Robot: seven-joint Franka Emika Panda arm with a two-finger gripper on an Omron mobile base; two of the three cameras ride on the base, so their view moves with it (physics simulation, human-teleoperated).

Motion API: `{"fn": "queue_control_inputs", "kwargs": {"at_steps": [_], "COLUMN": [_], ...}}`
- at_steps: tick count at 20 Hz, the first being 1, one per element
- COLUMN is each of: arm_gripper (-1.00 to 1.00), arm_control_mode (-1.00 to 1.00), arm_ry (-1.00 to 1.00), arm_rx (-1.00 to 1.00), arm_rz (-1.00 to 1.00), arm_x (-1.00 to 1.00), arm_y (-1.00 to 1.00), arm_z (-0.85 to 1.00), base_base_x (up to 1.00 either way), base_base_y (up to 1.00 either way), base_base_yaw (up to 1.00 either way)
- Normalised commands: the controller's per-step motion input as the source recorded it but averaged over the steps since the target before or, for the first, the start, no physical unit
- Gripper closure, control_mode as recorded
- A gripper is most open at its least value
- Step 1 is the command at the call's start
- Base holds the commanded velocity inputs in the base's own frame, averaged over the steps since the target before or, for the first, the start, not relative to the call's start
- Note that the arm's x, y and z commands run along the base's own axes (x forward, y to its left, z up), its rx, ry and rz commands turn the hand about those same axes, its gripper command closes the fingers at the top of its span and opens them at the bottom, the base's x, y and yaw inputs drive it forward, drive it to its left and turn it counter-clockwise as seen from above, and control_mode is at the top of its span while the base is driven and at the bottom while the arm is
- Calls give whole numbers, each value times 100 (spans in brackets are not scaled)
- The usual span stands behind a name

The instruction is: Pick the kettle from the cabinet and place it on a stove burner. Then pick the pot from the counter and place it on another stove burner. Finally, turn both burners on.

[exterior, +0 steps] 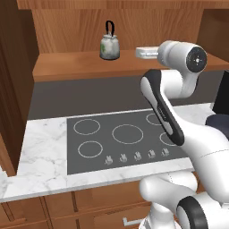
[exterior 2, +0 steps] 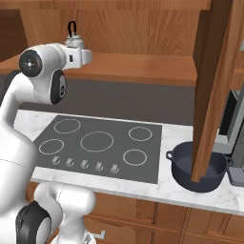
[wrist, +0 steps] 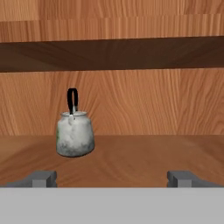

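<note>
The small silvery kettle [exterior: 109, 45] with a black loop handle stands upright on the cabinet shelf [exterior: 71, 67]. My gripper [exterior: 140, 53] hovers over the same shelf to the kettle's right, apart from it. In the hand view the kettle [wrist: 75, 134] is ahead and left of centre, and my gripper [wrist: 113, 178] is open wide with nothing between its fingertips [wrist: 43, 178]. From the right base, the hand [exterior 2: 82, 56] hides the lower part of the kettle [exterior 2: 73, 39]. The wide dark pot [exterior 2: 183, 167] rests on the marble counter [exterior 2: 176, 190], right of the cooktop [exterior 2: 100, 147].
An open cabinet door [exterior 2: 212, 90] hangs in front of the pot and hides its middle. The dark cooktop [exterior: 125, 134] has several ringed burners and a row of knobs [exterior: 136, 156] along its front. A dark appliance [exterior 2: 236, 143] stands at the far right.
</note>
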Motion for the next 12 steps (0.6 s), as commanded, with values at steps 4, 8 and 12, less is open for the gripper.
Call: {"fn": "queue_control_inputs", "kwargs": {"at_steps": [4, 8, 12], "arm_gripper": [-100, -100, -100], "arm_control_mode": [-100, -100, -100], "arm_ry": [0, 0, 0], "arm_rx": [0, 0, 0], "arm_rz": [0, 0, 0], "arm_x": [0, 4, 16], "arm_y": [0, 0, 17], "arm_z": [0, 0, 0], "base_base_x": [0, 0, 0], "base_base_y": [0, 0, 0], "base_base_yaw": [0, 0, 0]}}
